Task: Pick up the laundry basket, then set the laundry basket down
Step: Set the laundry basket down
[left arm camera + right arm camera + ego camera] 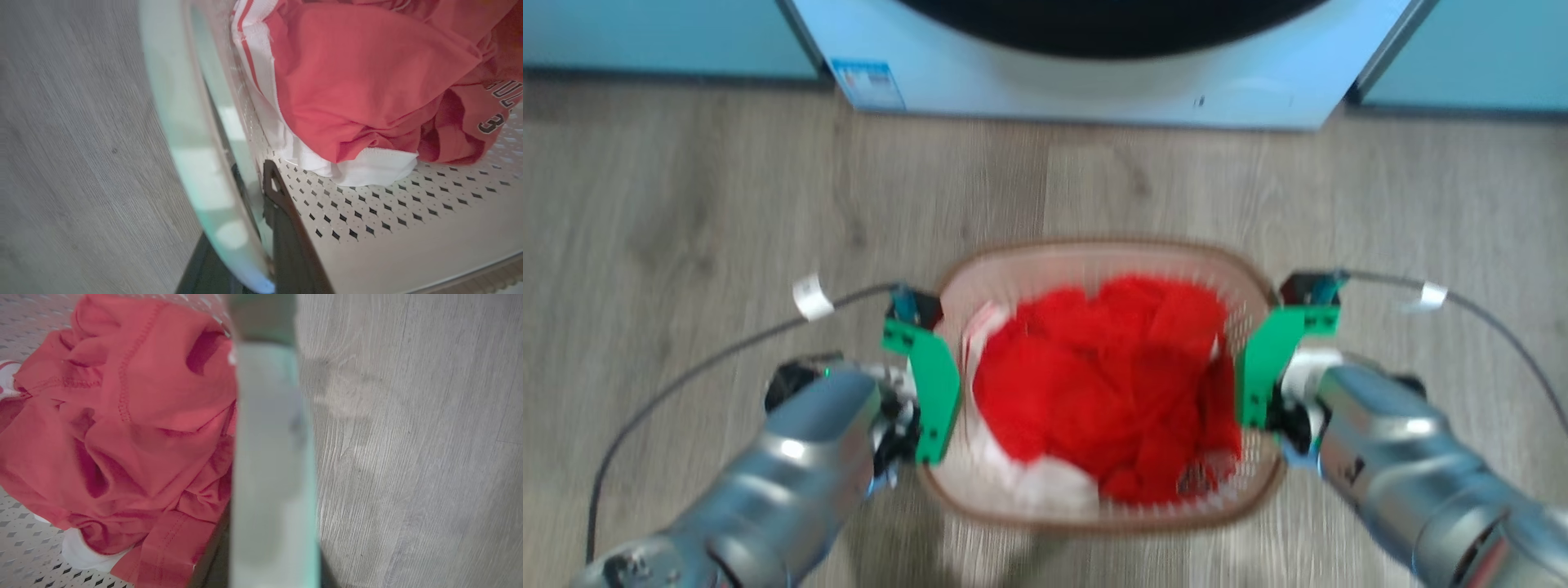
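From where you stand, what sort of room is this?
Probably a home laundry area: what looks like a front-loading washing machine stands on a wood-look floor, with a laundry basket of red and white clothes in front of it.

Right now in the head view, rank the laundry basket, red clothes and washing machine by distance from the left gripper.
1. laundry basket: left side clamped in the left gripper.
2. red clothes: inside the basket, to the gripper's right.
3. washing machine: well ahead, top of view.
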You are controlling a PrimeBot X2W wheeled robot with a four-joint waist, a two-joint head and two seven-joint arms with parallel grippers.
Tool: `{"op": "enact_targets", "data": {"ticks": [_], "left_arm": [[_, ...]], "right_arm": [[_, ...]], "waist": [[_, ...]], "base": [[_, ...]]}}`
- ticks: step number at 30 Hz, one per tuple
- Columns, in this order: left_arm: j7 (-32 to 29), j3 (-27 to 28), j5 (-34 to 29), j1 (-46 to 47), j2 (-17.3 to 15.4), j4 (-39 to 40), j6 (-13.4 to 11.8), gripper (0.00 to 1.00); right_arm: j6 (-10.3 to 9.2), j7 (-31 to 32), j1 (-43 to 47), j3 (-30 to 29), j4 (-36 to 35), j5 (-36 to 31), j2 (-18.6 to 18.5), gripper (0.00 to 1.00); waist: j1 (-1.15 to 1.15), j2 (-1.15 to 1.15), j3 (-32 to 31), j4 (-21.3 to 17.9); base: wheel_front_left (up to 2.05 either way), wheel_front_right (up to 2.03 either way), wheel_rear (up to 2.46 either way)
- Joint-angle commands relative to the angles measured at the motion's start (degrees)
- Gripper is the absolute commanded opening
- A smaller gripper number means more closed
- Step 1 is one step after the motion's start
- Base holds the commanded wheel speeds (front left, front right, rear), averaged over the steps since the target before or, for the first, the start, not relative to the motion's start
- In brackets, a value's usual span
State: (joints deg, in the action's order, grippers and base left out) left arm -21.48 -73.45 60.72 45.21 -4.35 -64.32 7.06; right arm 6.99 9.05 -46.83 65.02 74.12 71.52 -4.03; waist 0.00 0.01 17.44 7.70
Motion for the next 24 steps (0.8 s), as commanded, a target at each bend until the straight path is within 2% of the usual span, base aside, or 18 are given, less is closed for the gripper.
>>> {"op": "enact_targets", "data": {"ticks": [1,9,12,18,24], "left_arm": [[1.58,0.28,-1.43,3.51,0.19,0.13,0.43,0.0],[7.98,0.5,-2.63,10.86,1.39,-3.08,0.33,0.0],[9.07,0.5,-2.56,12.6,1.44,-1.82,0.12,0.0],[11.2,0.4,-3.18,15.12,1.45,0.39,-1.14,0.0],[12.44,0.28,-4.26,16.64,1.46,0.95,-1.97,0.0]], "right_arm": [[0.5,-1.36,-2.13,0.27,-0.83,-0.99,0.93,0.0],[0.5,-6.7,-9.43,-1.16,-0.21,-2.78,-1.26,0.0],[0.5,-7.81,-11.25,-1.77,-0.19,-3.37,-2.3,0.0],[0.5,-9.52,-13.5,-2.98,-0.18,-4.85,-3.81,0.0],[0.5,-9.78,-13.98,-4.81,-0.17,-5.8,-3.18,0.0]], "waist": [[0.0,-0.01,5.03,0.36],[0.0,-0.01,17.45,1.35],[0.0,-0.01,21.25,1.64],[0.0,-0.01,26.67,2.17],[0.0,-0.01,29.55,1.71]], "base": [[0.0,0.0,0.0],[0.0,0.0,0.0],[0.0,0.0,0.0],[0.0,0.0,0.0],[0.0,0.0,0.0]]}}
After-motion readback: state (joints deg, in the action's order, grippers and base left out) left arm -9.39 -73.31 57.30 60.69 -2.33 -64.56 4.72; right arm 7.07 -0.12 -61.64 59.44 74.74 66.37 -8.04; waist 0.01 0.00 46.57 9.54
